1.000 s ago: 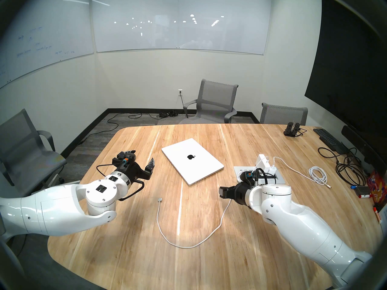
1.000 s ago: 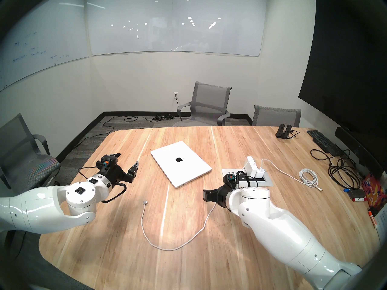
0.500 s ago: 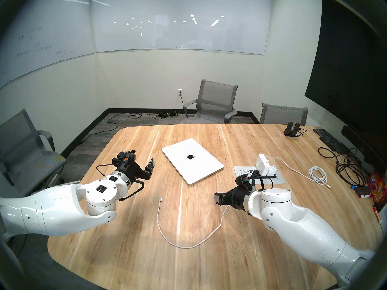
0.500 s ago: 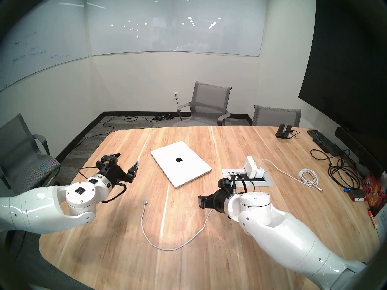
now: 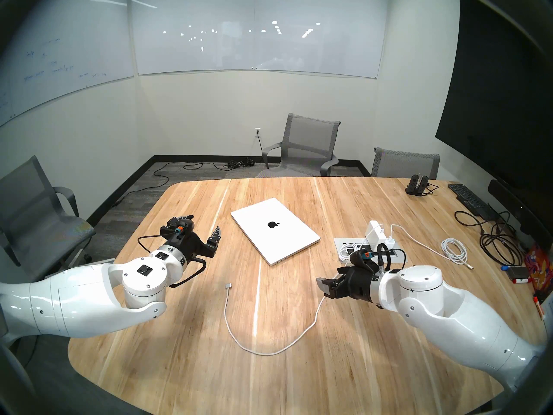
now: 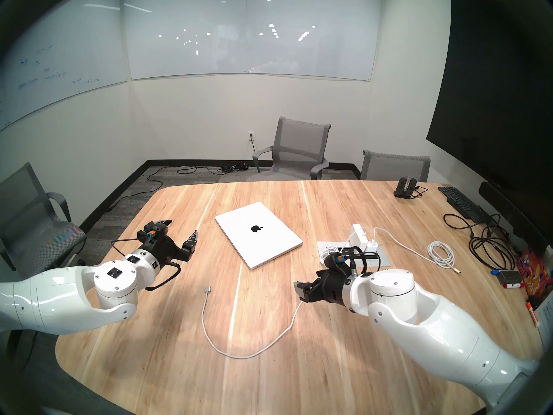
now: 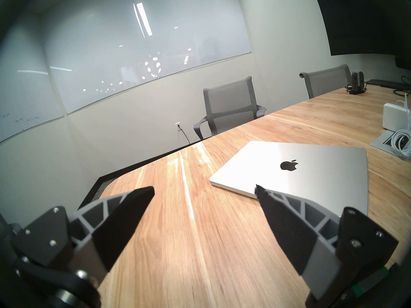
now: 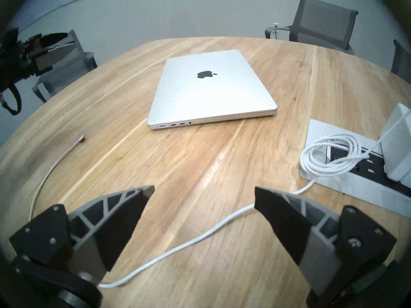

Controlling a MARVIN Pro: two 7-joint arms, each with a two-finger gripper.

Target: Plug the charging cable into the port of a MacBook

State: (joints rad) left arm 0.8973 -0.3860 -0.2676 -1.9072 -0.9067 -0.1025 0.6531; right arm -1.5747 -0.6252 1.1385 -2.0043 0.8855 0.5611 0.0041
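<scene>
The closed silver MacBook (image 5: 275, 230) (image 6: 258, 234) (image 8: 211, 85) lies mid-table, its ports (image 8: 173, 124) on the near edge facing me. The white charging cable (image 5: 263, 353) (image 8: 178, 248) loops over the wood; its flat connector (image 5: 229, 285) (image 6: 207, 290) (image 8: 81, 138) rests loose in front of the laptop's left corner. My right gripper (image 5: 324, 288) (image 6: 300, 290) (image 8: 204, 187) hangs open and empty just above the cord's right stretch. My left gripper (image 5: 205, 222) (image 6: 183, 226) (image 7: 204, 187) stands open and empty left of the MacBook (image 7: 289, 167).
A white power adapter (image 5: 375, 236) stands in a table outlet plate (image 5: 339, 243) right of the laptop. A coiled white cable (image 5: 454, 251), black cables (image 5: 496, 240) and a keyboard (image 5: 469, 200) lie at the right. Grey chairs (image 5: 308, 148) ring the table.
The right arm's elbow and wrist have swung out to the right, and its gripper has risen a little, still open. The left arm and cable have not moved.
</scene>
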